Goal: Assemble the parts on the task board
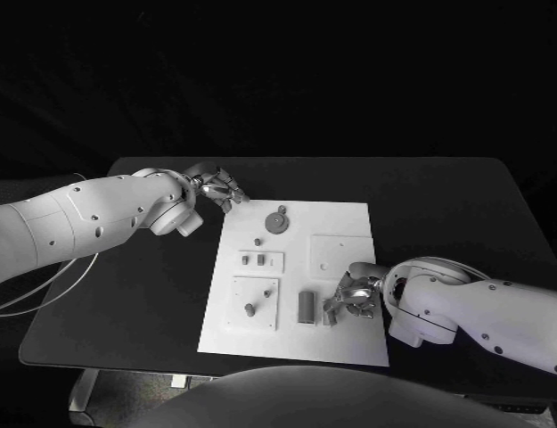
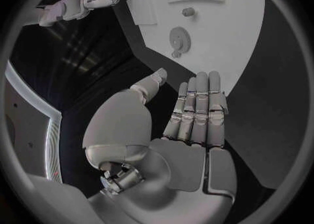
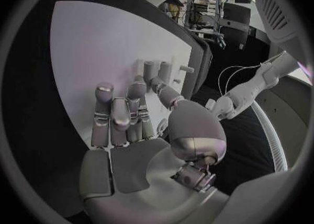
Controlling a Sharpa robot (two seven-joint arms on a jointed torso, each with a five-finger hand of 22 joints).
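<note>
Head view: the board (image 1: pixel 342 223) is seen in the middle of the table (image 1: pixel 458 196), with small parts (image 1: pixel 263 259) set in its shallow pockets and a tall block (image 1: pixel 307 306) near its front edge. The right hand (image 1: pixel 353 296) is held over the front right of the board, fingers partly closed, and a small part is most likely held. The left hand (image 1: pixel 217 189) is kept at the back left corner, fingers straight, empty. The block should probably be pinched gently and lifted straight up, so other parts are not bumped.
</note>
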